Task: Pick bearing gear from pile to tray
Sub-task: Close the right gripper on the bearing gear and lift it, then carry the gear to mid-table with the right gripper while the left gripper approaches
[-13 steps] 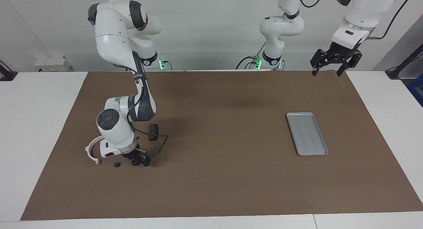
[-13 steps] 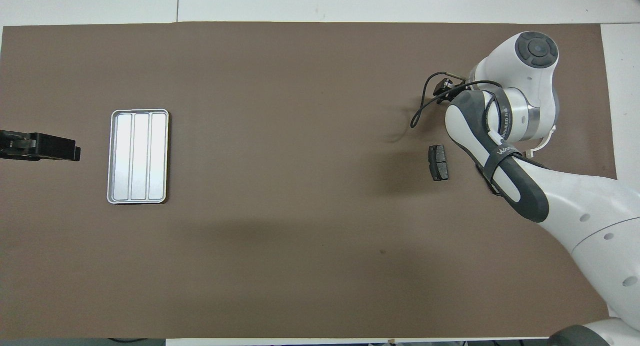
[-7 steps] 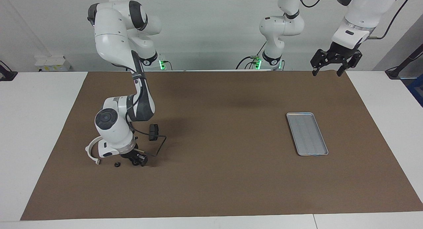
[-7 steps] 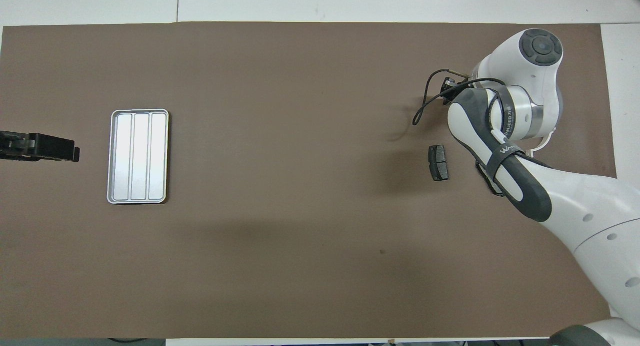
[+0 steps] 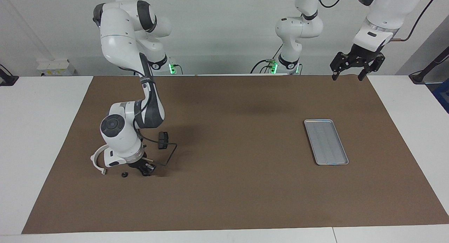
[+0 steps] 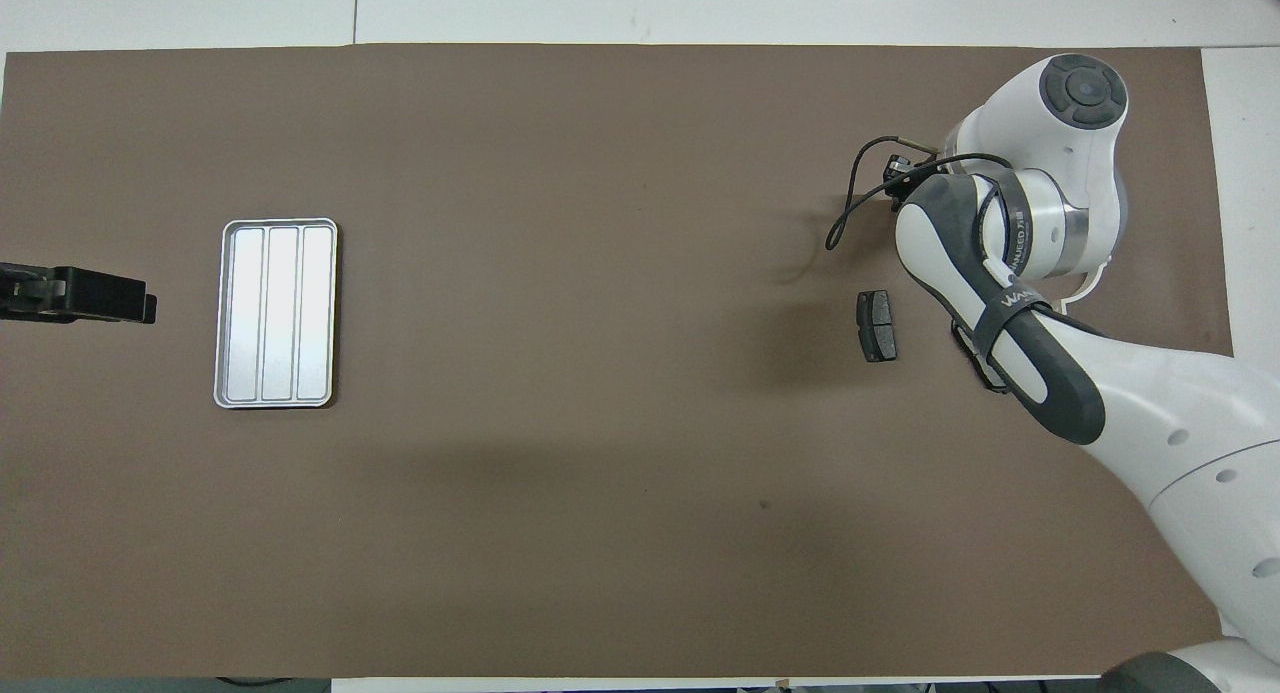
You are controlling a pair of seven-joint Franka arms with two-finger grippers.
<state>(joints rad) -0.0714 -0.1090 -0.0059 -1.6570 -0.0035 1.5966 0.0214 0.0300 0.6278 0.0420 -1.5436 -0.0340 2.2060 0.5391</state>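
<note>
My right gripper (image 5: pixel 145 171) is down on the mat at the pile, toward the right arm's end. Its fingertips are drawn together on a small black round piece, the bearing gear, which barely shows between them. A second small black piece (image 5: pixel 124 174) lies on the mat beside it. Close by lies the white half-ring bracket (image 5: pixel 96 158), partly under the wrist. In the overhead view the wrist covers this gripper. The silver tray (image 5: pixel 326 142) (image 6: pixel 278 314) lies bare toward the left arm's end. My left gripper (image 5: pixel 347 72) (image 6: pixel 140 308) waits raised and open over the mat's edge.
A dark grey brake pad (image 5: pixel 162 139) (image 6: pixel 877 326) lies on the brown mat (image 5: pixel 228 187), nearer to the robots than the right gripper. A black cable (image 5: pixel 172 152) loops from the right wrist out over the mat and back to the gripper.
The right gripper's fingers have closed in around the small black piece that lay between them, and the wrist has shifted slightly toward the bracket. The left arm has not moved.
</note>
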